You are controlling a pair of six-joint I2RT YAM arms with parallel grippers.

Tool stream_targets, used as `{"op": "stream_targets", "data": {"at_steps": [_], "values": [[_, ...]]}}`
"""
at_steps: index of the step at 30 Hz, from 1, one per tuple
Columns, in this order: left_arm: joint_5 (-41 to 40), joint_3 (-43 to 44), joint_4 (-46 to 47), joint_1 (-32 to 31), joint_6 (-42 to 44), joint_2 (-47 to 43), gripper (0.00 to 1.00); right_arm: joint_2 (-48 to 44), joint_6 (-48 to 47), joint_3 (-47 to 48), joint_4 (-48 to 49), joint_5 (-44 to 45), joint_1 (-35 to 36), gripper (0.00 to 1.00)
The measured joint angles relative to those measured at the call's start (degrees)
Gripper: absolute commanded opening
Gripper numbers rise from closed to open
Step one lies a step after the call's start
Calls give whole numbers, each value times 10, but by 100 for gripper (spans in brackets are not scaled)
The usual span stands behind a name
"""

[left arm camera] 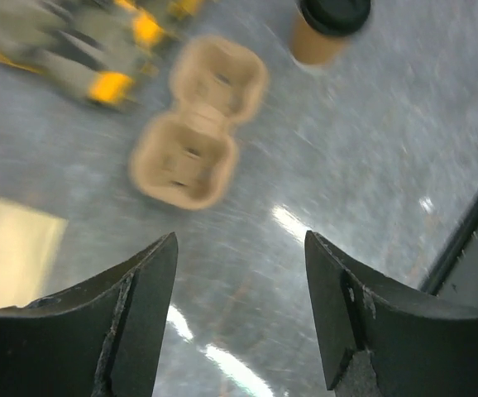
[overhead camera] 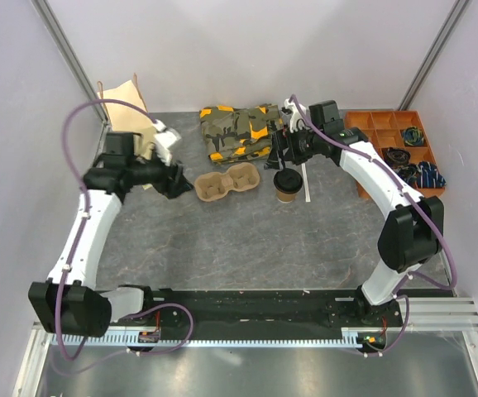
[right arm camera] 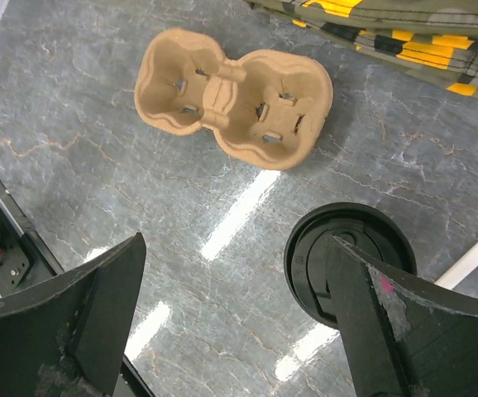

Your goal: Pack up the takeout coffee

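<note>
**Cup capped and waiting beside its carrier, both grippers spread**

Nearest the arm bases, the grey table (overhead camera: 247, 248) lies bare, which leaves both arms room to reach forward. Farther out, the left gripper (left arm camera: 239, 248) hangs high with its jaws spread and nothing between them. It is aimed at the pulp cup tray (left arm camera: 198, 124), probably so it can steady that light carrier.

The right gripper (right arm camera: 235, 248) is likewise spread wide and holds nothing. It hovers above the takeout coffee (right arm camera: 351, 252), whose black lid shows partly behind one finger, so the jaws are not yet centred around the cup. The cup stands upright with its lid on, just beside the tray's right end and apart from it. Both wells are open, so seating the cup appears to be the step in hand. A white stick (overhead camera: 307, 182) lies just beside the cup on the far side from the tray.

Beyond these lies a camouflage cloth (overhead camera: 239, 131). A paper bag (overhead camera: 123, 95) stands in the far left corner, likely the final container. An orange organiser (overhead camera: 380, 132) sits far right, out of the way.
</note>
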Motion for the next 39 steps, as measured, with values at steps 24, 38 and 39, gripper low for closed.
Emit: {"op": "stream_targets", "data": {"at_steps": [24, 38, 39], "values": [[-481, -249, 323, -185, -603, 151, 53, 15, -3, 21, -10, 48, 11, 98], [-485, -236, 449, -174, -637, 239, 47, 20, -4, 12, -11, 45, 10, 98], [-484, -236, 451, -174, -638, 243, 46, 21, -4, 12, -11, 45, 10, 98]]}}
